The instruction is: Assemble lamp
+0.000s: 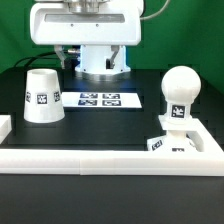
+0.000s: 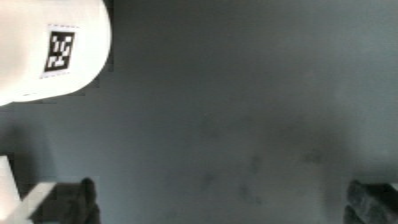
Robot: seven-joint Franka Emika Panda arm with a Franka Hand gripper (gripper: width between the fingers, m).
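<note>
The white cone shade (image 1: 42,95) stands on its wide end on the black table, in the exterior view's left. A corner of it with a tag also shows in the wrist view (image 2: 45,50). The ball-headed bulb (image 1: 180,92) stands upright on the flat square base (image 1: 168,144) in the exterior view's right, against the rail's corner. My gripper (image 1: 97,62) hangs high over the front part of the table, in front of the robot's foot and well above it. In the wrist view the gripper (image 2: 222,203) is wide open and empty, over bare table beside the shade.
The marker board (image 1: 100,99) lies flat in the middle of the table. A long white rail (image 1: 100,157) runs along the front, with short arms at both ends. The robot's foot (image 1: 102,68) stands at the back.
</note>
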